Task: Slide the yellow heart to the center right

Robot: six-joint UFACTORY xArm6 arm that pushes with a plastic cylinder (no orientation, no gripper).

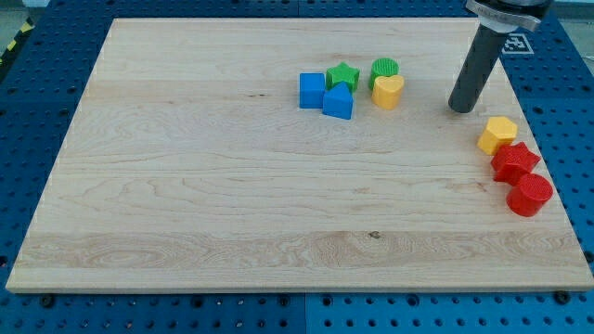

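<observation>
- Nearest the camera, the lower part of the desk is bare wood; every block sits in the upper half or along the right edge.
- At the right edge, three blocks run in a touching chain: a yellow hexagon block on top, a red star below it, and a red cylinder lowest.
- Up in the upper middle of the frame sits a tight cluster: a blue cube, a blue wedge-like block, a green star, a green cylinder, and the yellow heart just below that cylinder, touching or nearly so.
- The arm has no hand to speak of, only a dark rod; the tip rests on the desk to the right of the heart, apart from it, and up-left of the yellow hexagon block.
- To my eye the push has not begun, since the tip stands on the wrong side of the heart.
- Doing it well likely means circling above or below the heart to its left face, threading between heart and blue wedge without nudging the green cylinder.
- A steady push rightward and slightly down the frame should then work, stopping short of the yellow hexagon block and red star.
</observation>
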